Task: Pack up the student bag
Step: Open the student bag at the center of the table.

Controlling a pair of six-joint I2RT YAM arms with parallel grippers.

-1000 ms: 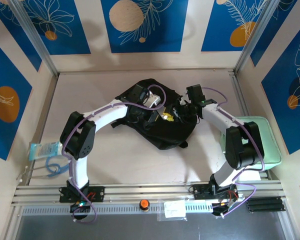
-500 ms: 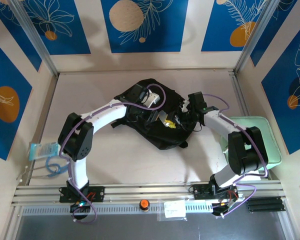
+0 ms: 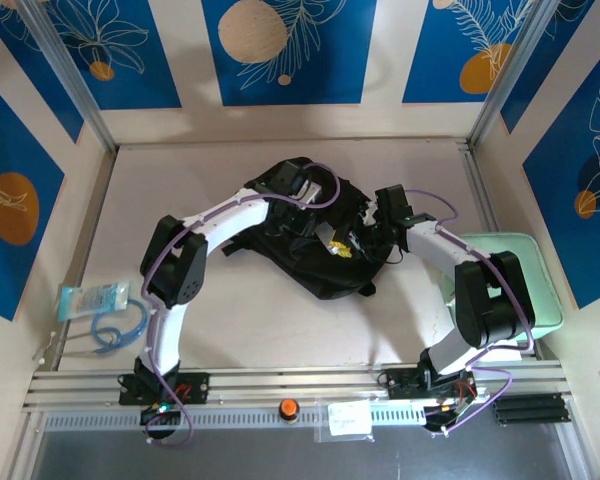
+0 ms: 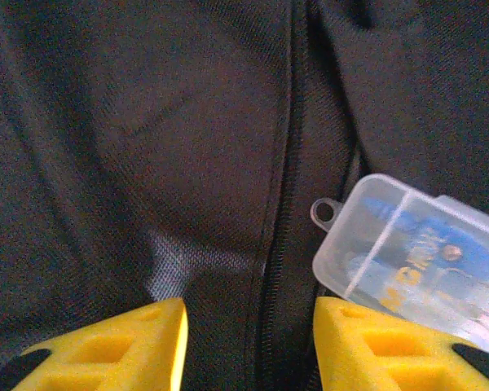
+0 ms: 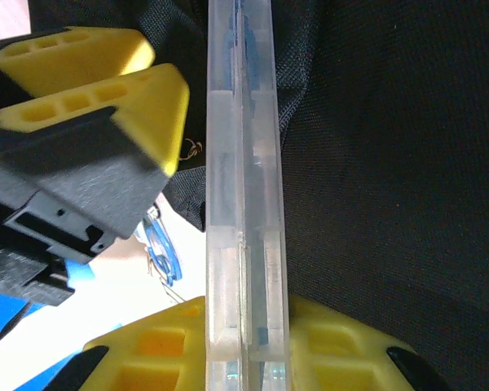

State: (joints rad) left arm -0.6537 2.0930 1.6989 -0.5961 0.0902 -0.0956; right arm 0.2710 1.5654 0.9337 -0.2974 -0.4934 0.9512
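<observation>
The student bag (image 3: 325,262), a black fabric backpack, lies crumpled in the middle of the table. My right gripper (image 3: 352,243) is over its right part, shut on a clear plastic case (image 5: 243,171) with blue contents, seen edge-on between the yellow fingers (image 5: 159,346). My left gripper (image 4: 250,342) hovers open just above the bag fabric, its fingertips either side of the zipper (image 4: 281,220), with nothing between them. The same clear case (image 4: 416,261) pokes in from the right, next to the left gripper's right fingertip. The left gripper's yellow fingers (image 5: 106,81) stand beside the case's far end.
A mint-green plastic bin (image 3: 520,275) lies at the right edge, partly under the right arm. A light blue packet (image 3: 92,298) and a blue cord (image 3: 115,332) rest at the left near edge. A small plastic bag (image 3: 348,418) sits on the front rail.
My left gripper has opened and its arm has swung right. My right gripper has shifted slightly toward the front with the clear case still in it.
</observation>
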